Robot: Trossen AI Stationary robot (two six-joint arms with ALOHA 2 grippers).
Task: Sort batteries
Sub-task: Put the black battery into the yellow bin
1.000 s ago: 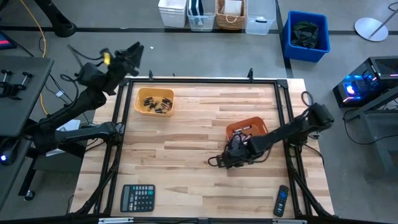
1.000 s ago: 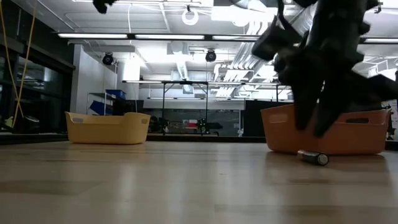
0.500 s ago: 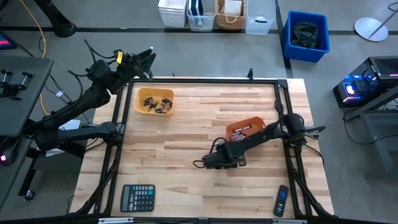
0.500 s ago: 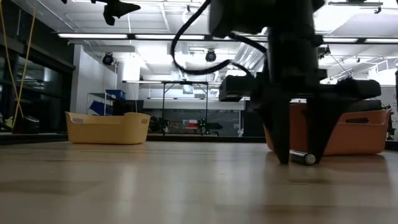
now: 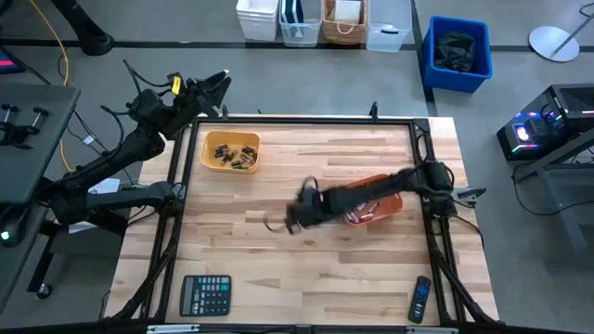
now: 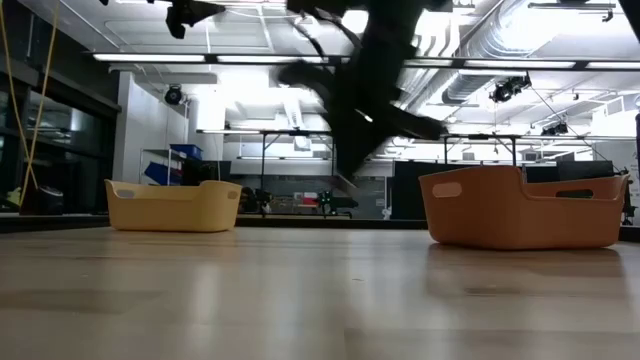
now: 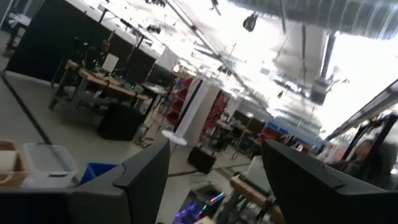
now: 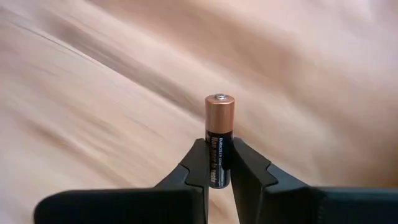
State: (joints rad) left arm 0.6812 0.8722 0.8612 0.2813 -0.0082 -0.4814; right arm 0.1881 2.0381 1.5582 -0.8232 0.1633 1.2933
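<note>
Tabletop (image 5: pixel 278 260) pale wood, plank-striped. Battery (image 8: pixel 219 137) copper top, black body with small pale print, silvery cap; pinched in black right pincer (image 8: pixel 217 171). Yellow bin (image 5: pixel 231 151) holds dark batteries (image 5: pixel 234 154). Orange bin (image 5: pixel 385 206). Calculator (image 5: pixel 205 295) black with grey-white keys. Remote control (image 5: pixel 420 300) black with a blue spot. Left pincer (image 5: pixel 218 83) black, yellow tag just behind it. Blue crate (image 5: pixel 457 53) on grey floor.
</note>
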